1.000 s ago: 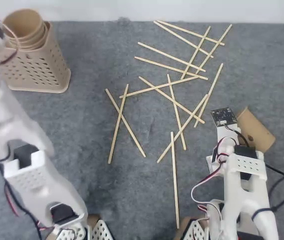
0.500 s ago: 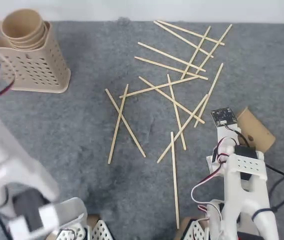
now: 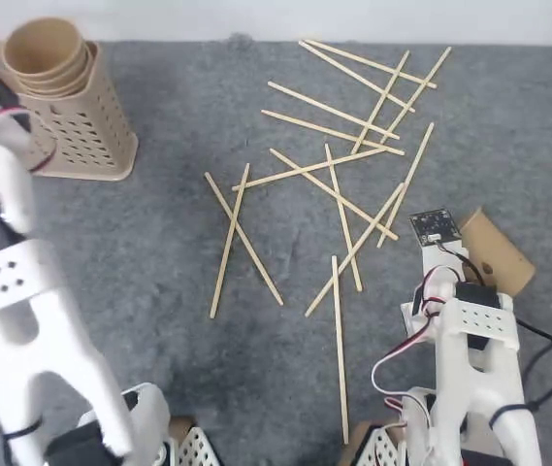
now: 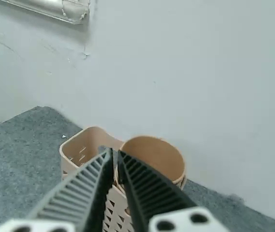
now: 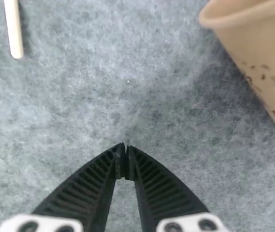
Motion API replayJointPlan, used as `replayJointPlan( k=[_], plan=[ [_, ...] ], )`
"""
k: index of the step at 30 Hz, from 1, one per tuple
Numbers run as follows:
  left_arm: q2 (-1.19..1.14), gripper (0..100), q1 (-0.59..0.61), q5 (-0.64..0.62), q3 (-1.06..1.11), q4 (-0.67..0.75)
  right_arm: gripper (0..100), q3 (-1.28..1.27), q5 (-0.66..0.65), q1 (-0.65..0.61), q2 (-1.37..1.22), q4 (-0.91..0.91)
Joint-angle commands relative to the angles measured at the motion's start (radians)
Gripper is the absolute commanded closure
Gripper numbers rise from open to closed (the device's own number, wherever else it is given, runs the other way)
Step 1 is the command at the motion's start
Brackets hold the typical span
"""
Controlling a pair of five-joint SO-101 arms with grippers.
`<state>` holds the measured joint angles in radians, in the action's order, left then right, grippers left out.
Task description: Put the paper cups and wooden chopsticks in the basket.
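Chopsticks (image 3: 340,349) lie scattered; left end effector (image 4: 112,154) faces the basket (image 4: 79,150), right end effector (image 5: 125,147) sits beside a paper cup (image 5: 258,63), both closed, empty.

Bearing grey felt covering: table (image 3: 159,243). Lying scattered mid-surface, several crossing: wooden chopsticks (image 3: 340,209). Standing upright at far left corner: basket (image 3: 77,136). Lying sideways near right edge: paper cup (image 3: 499,254).

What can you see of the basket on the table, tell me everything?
The basket is beige, plastic-looking, with rows of small holes in its walls and rounded corners, widening toward its base. It stands upright on the grey mat at the far left corner, holding a stack of nested paper cups that rises above its rim.
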<state>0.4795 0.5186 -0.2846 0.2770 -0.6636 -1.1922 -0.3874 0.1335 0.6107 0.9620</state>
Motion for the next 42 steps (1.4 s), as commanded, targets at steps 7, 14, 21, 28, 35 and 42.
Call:
replayJointPlan(
  k=[7,14,21,28,35,42],
  plan=[
    [0.054,99,-0.081,0.101,0.380,0.453,99.1,0.003,-0.009,-0.004,0.041,0.004],
    [0.038,99,-0.117,0.110,0.518,0.724,99.1,0.003,-0.009,-0.028,0.041,0.004],
    [-0.190,99,-0.087,0.110,0.427,0.930,99.1,0.003,-0.009,-0.030,0.041,0.002],
    [-0.327,99,-0.083,0.110,0.315,0.927,99.1,0.003,-0.009,-0.067,0.041,-0.005],
    [-0.391,99,-0.084,0.110,0.300,0.850,99.1,0.003,-0.009,-0.070,0.041,-0.008],
    [-0.428,99,-0.100,0.115,0.297,0.758,99.1,0.003,-0.009,-0.068,0.041,-0.008]
  ],
)
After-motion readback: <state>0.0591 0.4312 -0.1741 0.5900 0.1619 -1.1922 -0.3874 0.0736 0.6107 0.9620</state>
